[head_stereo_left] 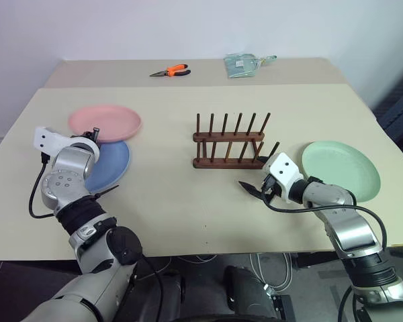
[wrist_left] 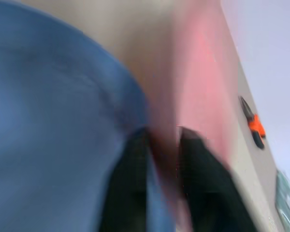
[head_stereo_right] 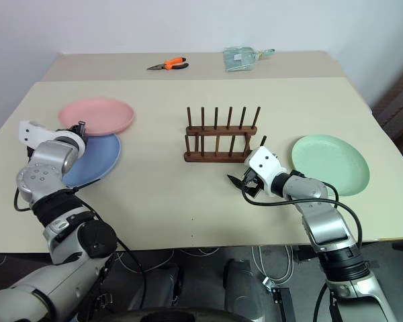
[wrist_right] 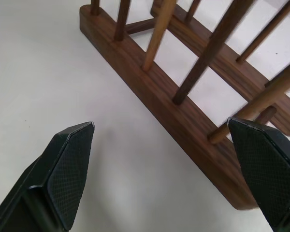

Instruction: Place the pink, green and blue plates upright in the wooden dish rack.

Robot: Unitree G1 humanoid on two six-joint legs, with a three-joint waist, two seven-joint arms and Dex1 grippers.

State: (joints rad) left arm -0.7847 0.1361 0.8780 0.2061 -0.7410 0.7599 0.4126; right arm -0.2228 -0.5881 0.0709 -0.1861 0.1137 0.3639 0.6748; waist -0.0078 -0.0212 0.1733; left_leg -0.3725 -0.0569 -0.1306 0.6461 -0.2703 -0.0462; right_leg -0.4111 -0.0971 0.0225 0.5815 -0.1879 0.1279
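Gripping at the plates, rack still bare

Spanning both head views: beige table (head_stereo_left: 188, 215). Standing upright near its middle, no plate in it: rack (head_stereo_left: 230, 144). Lying flat, well apart to the rack's right, near the table's right edge: green plate (head_stereo_left: 340, 170). Lying flat on the left side: pink plate (head_stereo_left: 105, 123), its near rim overlapping blue plate (head_stereo_left: 114, 164). Reaching in at that overlap: left gripper (wrist_left: 162, 145), fingers pressed nearly together, seemingly around the plates' rims, though too blurred in the wrist view to tell which plate is pinched. Hovering just beside the rack's near right corner, between rack and green plate: right gripper (wrist_right: 166, 145), fingers spread wide, holding nothing. Resting at the far edge: orange pliers (head_stereo_left: 171, 71), clear bag (head_stereo_left: 245, 64).
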